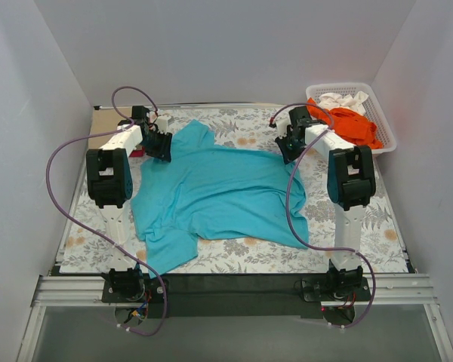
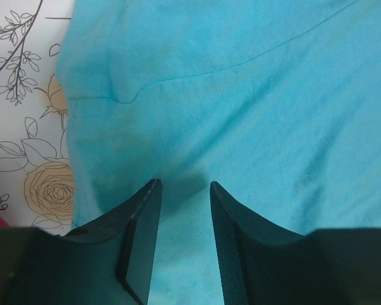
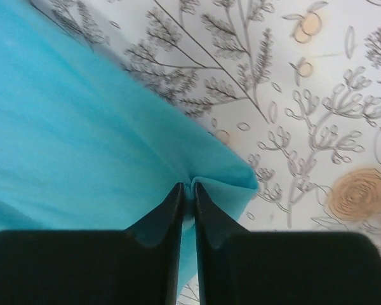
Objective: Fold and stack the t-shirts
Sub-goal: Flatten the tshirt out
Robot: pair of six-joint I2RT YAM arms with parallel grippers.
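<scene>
A turquoise-teal t-shirt [image 1: 219, 188] lies spread, a little rumpled, on the floral table cloth [image 1: 249, 253]. My left gripper [image 1: 160, 145] stands at the shirt's far left part. In the left wrist view it [image 2: 184, 184] is open, its fingers apart low over the teal cloth [image 2: 241, 95], which shows flat between them. My right gripper [image 1: 289, 147] is at the shirt's far right corner. In the right wrist view it [image 3: 187, 185] is closing on a pinched fold of the teal t-shirt [image 3: 70, 127] at its edge. An orange t-shirt [image 1: 355, 124] and a white one [image 1: 341, 99] lie in the basket.
A white lattice basket [image 1: 385, 113] sits at the far right corner, close behind the right arm. A small patch of magenta-red cloth [image 1: 134, 153] shows beside the left gripper. White walls close in the table on three sides.
</scene>
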